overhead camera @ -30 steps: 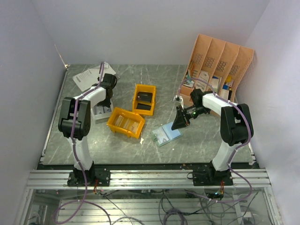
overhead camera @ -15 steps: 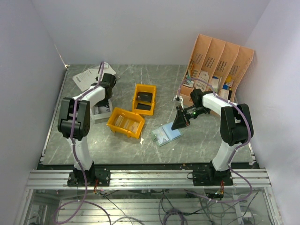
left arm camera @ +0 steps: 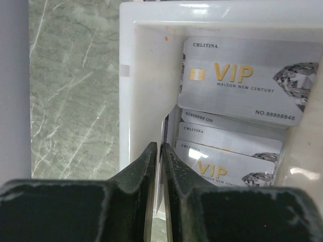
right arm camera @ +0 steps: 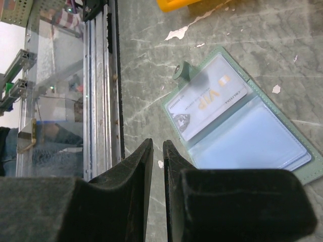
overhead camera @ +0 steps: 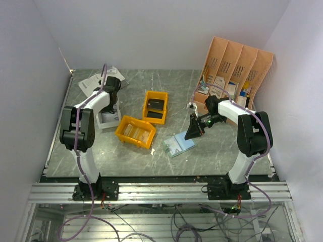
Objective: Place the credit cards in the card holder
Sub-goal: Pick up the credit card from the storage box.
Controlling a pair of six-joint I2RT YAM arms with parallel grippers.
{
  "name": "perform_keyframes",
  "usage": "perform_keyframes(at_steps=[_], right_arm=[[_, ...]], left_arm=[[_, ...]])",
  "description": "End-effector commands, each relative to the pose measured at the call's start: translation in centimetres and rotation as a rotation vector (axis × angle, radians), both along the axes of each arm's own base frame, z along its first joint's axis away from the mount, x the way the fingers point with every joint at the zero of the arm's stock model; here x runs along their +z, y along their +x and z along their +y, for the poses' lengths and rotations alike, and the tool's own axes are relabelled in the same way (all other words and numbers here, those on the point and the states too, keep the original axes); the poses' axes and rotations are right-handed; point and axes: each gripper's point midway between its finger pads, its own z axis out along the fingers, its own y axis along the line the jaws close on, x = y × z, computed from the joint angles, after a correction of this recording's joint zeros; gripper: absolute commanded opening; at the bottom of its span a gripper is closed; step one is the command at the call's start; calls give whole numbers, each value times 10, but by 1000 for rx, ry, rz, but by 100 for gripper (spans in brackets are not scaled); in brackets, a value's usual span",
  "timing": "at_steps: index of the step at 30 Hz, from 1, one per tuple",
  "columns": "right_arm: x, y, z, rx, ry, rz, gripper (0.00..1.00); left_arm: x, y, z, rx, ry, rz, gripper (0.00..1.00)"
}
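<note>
Left wrist | left gripper (left arm camera: 160,151) clenched on what looks like one credit card (left arm camera: 163,132), edge-on over white tray (left arm camera: 128,101) of VIP cards (left arm camera: 242,80) | right gripper (right arm camera: 157,148) slightly open, nothing held, beside open card holder (right arm camera: 252,141) on table | card judged light, stiff, glossy: pinch the faces near one end.

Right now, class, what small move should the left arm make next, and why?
Probably lift straight up: the left gripper looks closed on a card standing edge-on inside the white tray, and the card holder lies open with one pocket empty.
</note>
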Motion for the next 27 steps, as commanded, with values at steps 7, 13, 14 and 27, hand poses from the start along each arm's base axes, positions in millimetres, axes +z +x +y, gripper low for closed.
perform_keyframes(at_steps=[7,13,14,27], right_arm=[[7,5,2,2,33,-17,15],[8,5,2,3,34,-14,15],[8,5,2,3,34,-15,15],[10,3,2,7,41,-21,15]], left_arm=[[-14,-3,3,1,-20,42,18],[-15,-3,1,0,-35,43,7],[-14,-2,1,2,-36,40,7],[86,10,-7,-25,-110,-188,7]])
